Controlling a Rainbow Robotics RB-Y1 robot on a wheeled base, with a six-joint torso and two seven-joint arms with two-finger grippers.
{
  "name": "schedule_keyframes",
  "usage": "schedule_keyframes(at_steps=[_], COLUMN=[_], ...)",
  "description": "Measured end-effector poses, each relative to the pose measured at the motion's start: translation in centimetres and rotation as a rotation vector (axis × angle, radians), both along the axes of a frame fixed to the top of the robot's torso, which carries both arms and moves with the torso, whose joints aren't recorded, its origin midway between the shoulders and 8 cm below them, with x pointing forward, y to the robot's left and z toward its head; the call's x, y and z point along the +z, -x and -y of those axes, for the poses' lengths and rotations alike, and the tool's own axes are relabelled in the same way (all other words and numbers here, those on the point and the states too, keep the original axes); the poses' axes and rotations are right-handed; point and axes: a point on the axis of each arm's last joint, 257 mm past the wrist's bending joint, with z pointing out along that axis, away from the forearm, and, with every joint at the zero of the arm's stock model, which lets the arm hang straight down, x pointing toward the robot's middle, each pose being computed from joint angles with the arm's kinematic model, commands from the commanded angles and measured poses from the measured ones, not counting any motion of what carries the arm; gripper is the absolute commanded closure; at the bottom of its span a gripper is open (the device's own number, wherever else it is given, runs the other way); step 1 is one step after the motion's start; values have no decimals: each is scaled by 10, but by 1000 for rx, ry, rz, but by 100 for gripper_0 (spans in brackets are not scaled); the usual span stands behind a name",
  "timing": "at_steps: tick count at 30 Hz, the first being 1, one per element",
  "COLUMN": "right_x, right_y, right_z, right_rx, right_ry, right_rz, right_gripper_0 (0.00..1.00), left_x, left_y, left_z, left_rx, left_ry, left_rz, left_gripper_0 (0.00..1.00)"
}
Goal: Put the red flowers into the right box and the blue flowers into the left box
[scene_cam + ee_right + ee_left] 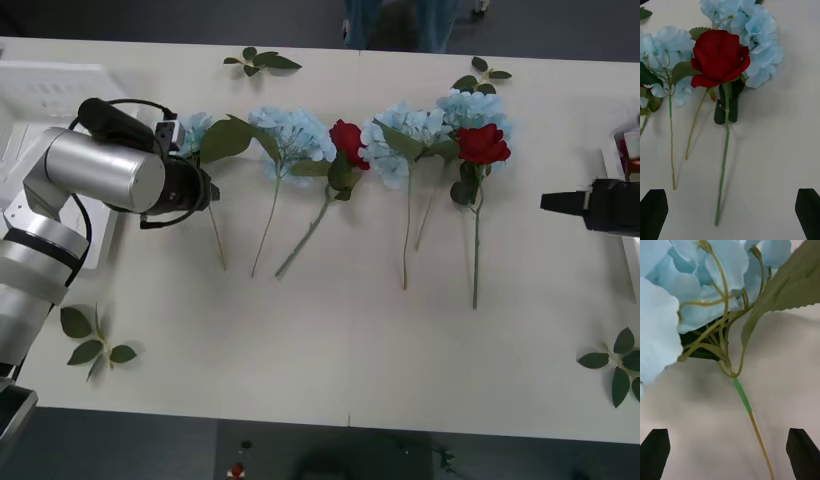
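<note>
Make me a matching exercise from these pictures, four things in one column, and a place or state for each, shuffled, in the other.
Things:
1. left gripper
2. right gripper
3. left box
4. leaf sprig

Places or states:
A. lying alone at the far edge of the table, behind the row of flowers
B. open over the stem of a blue flower
C. at the table's far left corner, behind the left arm
D. open, facing a red rose that lies flat on the table

Pairs: 1-B, 2-D, 3-C, 4-A
</note>
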Motion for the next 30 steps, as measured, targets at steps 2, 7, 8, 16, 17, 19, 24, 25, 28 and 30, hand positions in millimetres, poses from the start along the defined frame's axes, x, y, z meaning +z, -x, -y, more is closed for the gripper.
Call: schedule_keyframes(at_steps=[2, 7, 8, 16, 17, 19, 24, 25, 28, 30], right_x=[-7, -27, -32, -53, -56, -60, -78, -81, -86, -87], right_y=[-10, -35, -40, -82, -86, -95, -107, -108, -109, -109], right_z=[-22, -55, -58, -78, -81, -86, -96, -97, -103, -106], right_rx=[-13, 39, 32, -44, -44, -58, -86, -88, -89, -87], right_ry=[-25, 95, 112, 160, 170, 183, 195, 197, 194, 191], right_rz=[-28, -14, -21, -54, -52, -40, -55, -58, -70, -70], right_gripper_0=[0, 0, 0, 0, 0, 0, 33, 66, 100, 100], left_x=[-9, -31, -34, -38, -38, -38, -30, -25, 11, 43], left_y=[4, 15, 16, 18, 18, 18, 11, 8, -1, -6], left_z=[2, 8, 9, 11, 11, 11, 19, 23, 43, 52], left_rx=[-10, -38, -43, -48, -48, -48, -58, -61, -69, -67], left_ry=[-16, -55, -61, -68, -68, -68, -39, -19, 80, 153], left_rz=[-17, -61, -67, -75, -75, -75, -36, -21, 42, 99], left_gripper_0=[9, 13, 23, 100, 100, 100, 100, 100, 100, 100])
